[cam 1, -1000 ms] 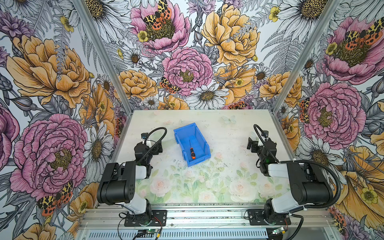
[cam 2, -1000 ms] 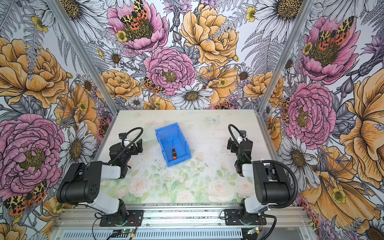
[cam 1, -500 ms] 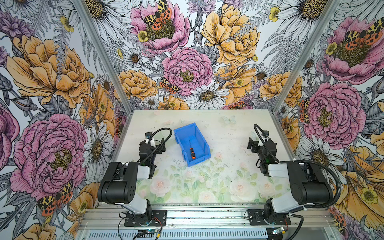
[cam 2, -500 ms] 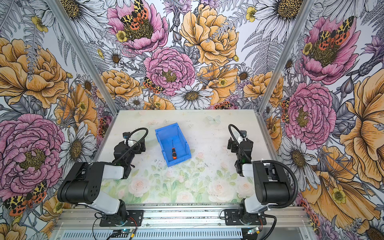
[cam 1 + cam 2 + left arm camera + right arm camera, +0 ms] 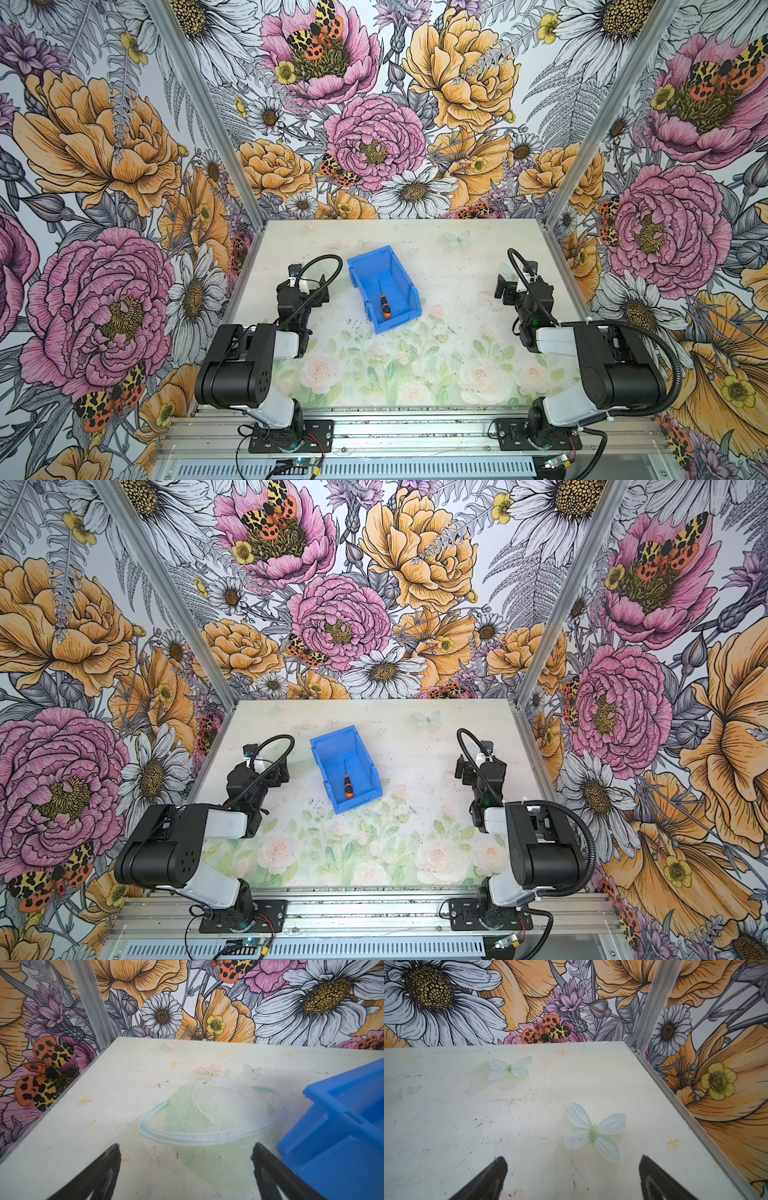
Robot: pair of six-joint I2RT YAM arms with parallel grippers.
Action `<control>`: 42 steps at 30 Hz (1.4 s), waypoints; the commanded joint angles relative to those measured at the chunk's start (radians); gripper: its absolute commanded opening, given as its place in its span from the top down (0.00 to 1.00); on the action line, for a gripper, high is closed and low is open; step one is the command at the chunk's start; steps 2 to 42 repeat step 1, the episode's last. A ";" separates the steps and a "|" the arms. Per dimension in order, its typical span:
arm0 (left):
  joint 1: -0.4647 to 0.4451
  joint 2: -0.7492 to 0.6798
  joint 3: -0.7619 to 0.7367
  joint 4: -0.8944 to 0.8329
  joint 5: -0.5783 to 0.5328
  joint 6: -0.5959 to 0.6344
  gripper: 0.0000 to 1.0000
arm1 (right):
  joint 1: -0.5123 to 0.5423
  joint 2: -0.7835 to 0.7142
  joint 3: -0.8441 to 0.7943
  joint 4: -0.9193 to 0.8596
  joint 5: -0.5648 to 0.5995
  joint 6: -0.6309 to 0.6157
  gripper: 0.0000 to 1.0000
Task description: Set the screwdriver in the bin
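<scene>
1. The screwdriver (image 5: 384, 300) lies flat on the floor of the bin (image 5: 392, 325), as both top views show. Its orange-and-black handle is toward the low sloped front wall and its thin dark shaft toward the tall back wall.
2. The bin is bright blue, smooth moulded plastic and rectangular. It stands a little slanted on the table (image 5: 457, 270). In the left wrist view its stepped outer side (image 5: 332, 1136) is just beside one black finger.
3. The table surface is pale and matt, with a faded print of roses. It is scratched and speckled with small dark marks.
4. The left gripper (image 5: 186, 1151) has black tapered fingers. They stand wide apart with nothing between them, above a printed ringed planet (image 5: 207, 1122).
5. The right gripper (image 5: 572, 1161) also has its jaws wide apart and empty. It is near a printed pale butterfly (image 5: 593, 1134), well apart from the bin.
6. Against the picture of one second ago, the left wrist is a little nearer to the bin, and its black cable loop (the curved hose) reaches closer to the bin's wall. The right arm, the bin and the screwdriver keep the same place.
</scene>
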 commanded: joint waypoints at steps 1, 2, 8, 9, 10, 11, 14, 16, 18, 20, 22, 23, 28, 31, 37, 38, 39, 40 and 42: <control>0.010 -0.006 0.011 0.016 0.006 0.009 0.01 | 0.008 0.004 -0.013 0.050 0.015 -0.002 0.00; 0.010 -0.006 0.011 0.016 0.006 0.009 0.01 | 0.008 0.004 -0.013 0.050 0.015 -0.002 0.00; 0.010 -0.006 0.011 0.016 0.006 0.009 0.01 | 0.008 0.004 -0.013 0.050 0.015 -0.002 0.00; 0.010 -0.006 0.011 0.016 0.006 0.009 0.01 | 0.008 0.004 -0.013 0.050 0.015 -0.002 0.00; 0.010 -0.006 0.011 0.016 0.006 0.009 0.01 | 0.008 0.004 -0.013 0.050 0.015 -0.002 0.00; 0.010 -0.006 0.011 0.016 0.006 0.009 0.01 | 0.008 0.004 -0.013 0.050 0.015 -0.002 0.00; 0.010 -0.006 0.011 0.016 0.006 0.009 0.01 | 0.008 0.004 -0.013 0.050 0.015 -0.002 0.00; 0.010 -0.006 0.011 0.016 0.006 0.009 0.01 | 0.008 0.004 -0.013 0.050 0.015 -0.002 0.00; 0.010 -0.006 0.011 0.016 0.006 0.009 0.01 | 0.008 0.004 -0.013 0.050 0.015 -0.002 0.00; 0.010 -0.006 0.011 0.016 0.006 0.009 0.01 | 0.008 0.004 -0.013 0.050 0.015 -0.002 0.00; 0.010 -0.006 0.011 0.016 0.006 0.009 0.01 | 0.008 0.004 -0.013 0.050 0.015 -0.002 0.00; 0.010 -0.006 0.011 0.016 0.006 0.009 0.01 | 0.008 0.004 -0.013 0.050 0.015 -0.002 0.00; 0.010 -0.006 0.011 0.016 0.006 0.009 0.01 | 0.008 0.004 -0.013 0.050 0.015 -0.002 0.00; 0.010 -0.006 0.011 0.016 0.006 0.009 0.01 | 0.008 0.004 -0.013 0.050 0.015 -0.002 0.00; 0.010 -0.006 0.011 0.016 0.006 0.009 0.01 | 0.008 0.004 -0.013 0.050 0.015 -0.002 0.00; 0.010 -0.006 0.011 0.016 0.006 0.009 0.01 | 0.008 0.004 -0.013 0.050 0.015 -0.002 0.00; 0.010 -0.006 0.011 0.016 0.006 0.009 0.01 | 0.008 0.004 -0.013 0.050 0.015 -0.002 0.00; 0.010 -0.006 0.011 0.016 0.006 0.009 0.01 | 0.008 0.004 -0.013 0.050 0.015 -0.002 0.00; 0.010 -0.006 0.011 0.016 0.006 0.009 0.01 | 0.008 0.004 -0.013 0.050 0.015 -0.002 0.00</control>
